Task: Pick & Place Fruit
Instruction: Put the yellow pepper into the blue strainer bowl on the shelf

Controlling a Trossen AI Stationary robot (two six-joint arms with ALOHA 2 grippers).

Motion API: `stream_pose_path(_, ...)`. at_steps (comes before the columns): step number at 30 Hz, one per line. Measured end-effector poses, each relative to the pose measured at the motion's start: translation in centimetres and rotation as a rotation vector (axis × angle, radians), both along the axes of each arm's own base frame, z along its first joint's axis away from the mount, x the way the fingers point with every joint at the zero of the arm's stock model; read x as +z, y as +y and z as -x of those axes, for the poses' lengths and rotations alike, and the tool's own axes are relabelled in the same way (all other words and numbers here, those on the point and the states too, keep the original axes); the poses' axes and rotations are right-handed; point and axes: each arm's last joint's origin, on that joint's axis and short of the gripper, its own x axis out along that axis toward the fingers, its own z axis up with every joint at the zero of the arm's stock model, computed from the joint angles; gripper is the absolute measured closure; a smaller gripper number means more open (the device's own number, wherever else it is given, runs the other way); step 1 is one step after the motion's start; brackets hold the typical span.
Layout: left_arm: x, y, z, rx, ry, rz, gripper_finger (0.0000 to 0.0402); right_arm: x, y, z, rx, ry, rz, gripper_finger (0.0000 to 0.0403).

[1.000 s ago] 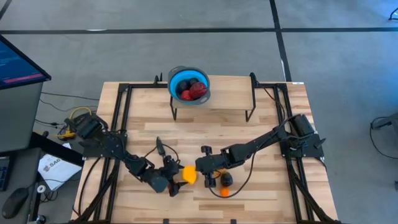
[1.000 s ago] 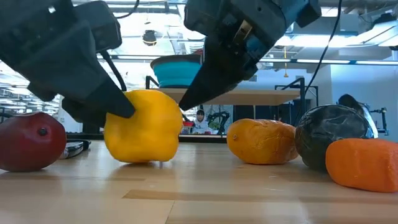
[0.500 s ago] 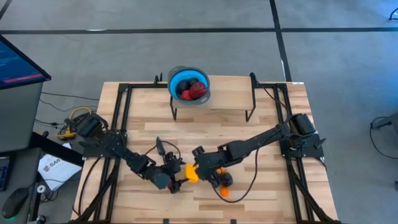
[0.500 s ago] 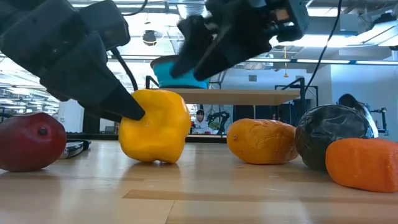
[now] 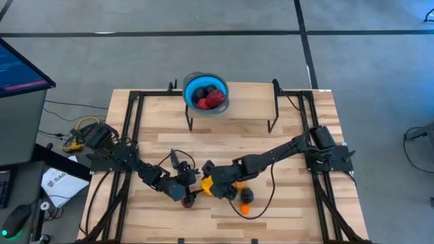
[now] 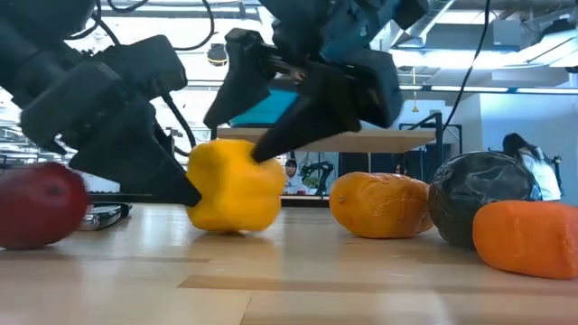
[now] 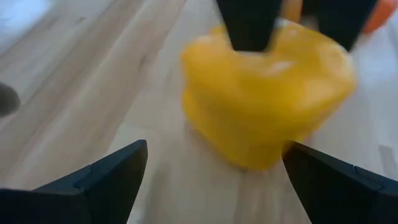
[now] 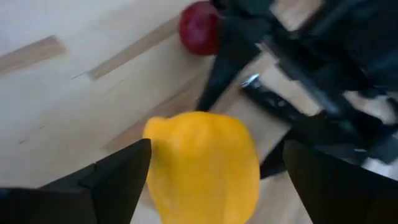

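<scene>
1. One larger yellow toy fruit (image 6: 235, 185) is sitting on the light wooden slatted table (image 5: 291, 135), near its front middle, between the two grippers.
2. Both fingers of the right gripper (image 5: 211, 186) are reaching down around the yellow fruit from above, spread apart on either side of it; whether they are touching it cannot be told.
3. Facing it, the left gripper (image 5: 184, 192) is lying low on the table with its fingers (image 7: 99, 180) spread wide, and the yellow fruit is sitting just ahead of them.
4. Nearby, a red round toy fruit (image 6: 41, 203) is resting beside the left gripper.
5. On the other side, an orange wrinkled toy fruit (image 6: 379, 206), a black round toy fruit (image 6: 479, 203) and a bright orange toy fruit (image 6: 528, 236) are lying close together.
6. Farther back, a blue round bowl (image 5: 189, 91) is standing on a light wooden shelf with black metal legs, holding red and dark fruits (image 5: 211, 98).
</scene>
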Motion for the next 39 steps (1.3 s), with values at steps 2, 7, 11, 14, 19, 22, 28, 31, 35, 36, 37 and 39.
stream_pose_path(2,-0.1,0.1,0.1,-0.001,-0.001,0.004,0.0037,0.1,-0.6,-0.2,-0.016,-0.01,-0.007,0.0048)
stream_pose_path(7,-0.1,0.2,0.1,0.002,-0.009,0.009,0.0037,-0.2,-2.2,-0.5,-0.058,0.038,-0.069,0.0049)
stream_pose_path(11,0.0,0.2,0.0,0.004,-0.014,0.012,0.0037,-0.2,-3.2,-0.7,-0.098,0.054,-0.131,0.0049)
stream_pose_path(14,0.0,0.3,-0.1,0.01,-0.015,0.012,0.0037,-0.3,-3.8,-0.7,-0.072,0.079,-0.189,0.0051)
stream_pose_path(19,0.0,0.9,-0.4,0.031,-0.022,0.015,0.0037,-1.5,-4.3,-1.5,-0.057,0.061,-0.222,0.005)
stream_pose_path(22,0.0,1.3,-0.6,0.024,-0.012,0.011,0.0037,-2.3,-4.1,-2.2,-0.031,0.059,-0.21,0.005)
stream_pose_path(28,0.3,1.5,-1.1,0.019,-0.042,0.002,0.0037,-4.6,-4.1,-1.7,-0.073,0.182,-0.184,0.0057)
stream_pose_path(31,0.3,1.5,-1.0,0.016,-0.039,0.0,0.0037,-3.9,-4.2,-1.6,-0.101,0.199,-0.187,0.0076)
stream_pose_path(35,0.4,1.5,-1.0,0.015,-0.041,0.001,0.0037,-4.4,-4.6,-1.2,-0.169,0.261,-0.199,0.011)
stream_pose_path(36,0.4,1.5,-1.0,0.015,-0.042,0.002,0.0037,-4.5,-4.7,-1.2,-0.181,0.265,-0.206,0.0117)
stream_pose_path(37,0.4,1.5,-1.0,0.014,-0.043,0.002,0.0037,-4.4,-4.8,-1.2,-0.194,0.266,-0.215,0.0123)
stream_pose_path(39,0.6,1.5,-1.0,0.013,-0.045,0.003,0.0037,-4.3,-5.0,-1.2,-0.218,0.269,-0.229,0.0131)
